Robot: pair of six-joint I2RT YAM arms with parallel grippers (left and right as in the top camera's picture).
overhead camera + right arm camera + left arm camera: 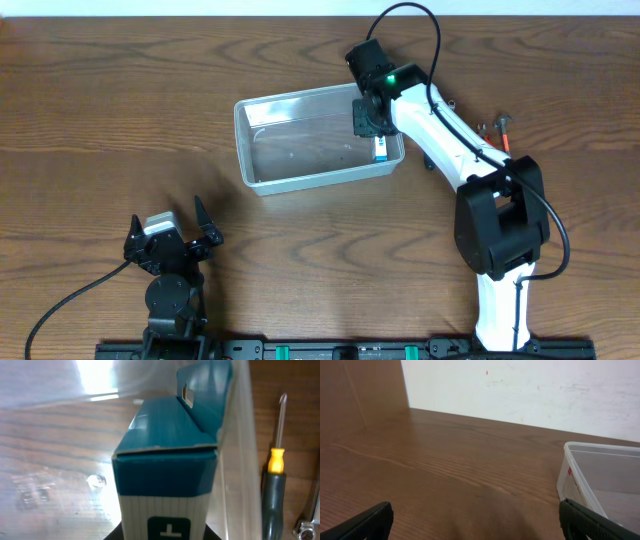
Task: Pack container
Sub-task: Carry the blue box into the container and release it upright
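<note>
Box placement: right gripper clamps the box beside the container wall, likely sparing floor space; left gripper spread, well apart

Bin sits far-centre on the table. Its left and middle floor are open from above. Right end blocked by box and right arm. Screwdriver lies just outside right wall. Left half of table open.
</note>
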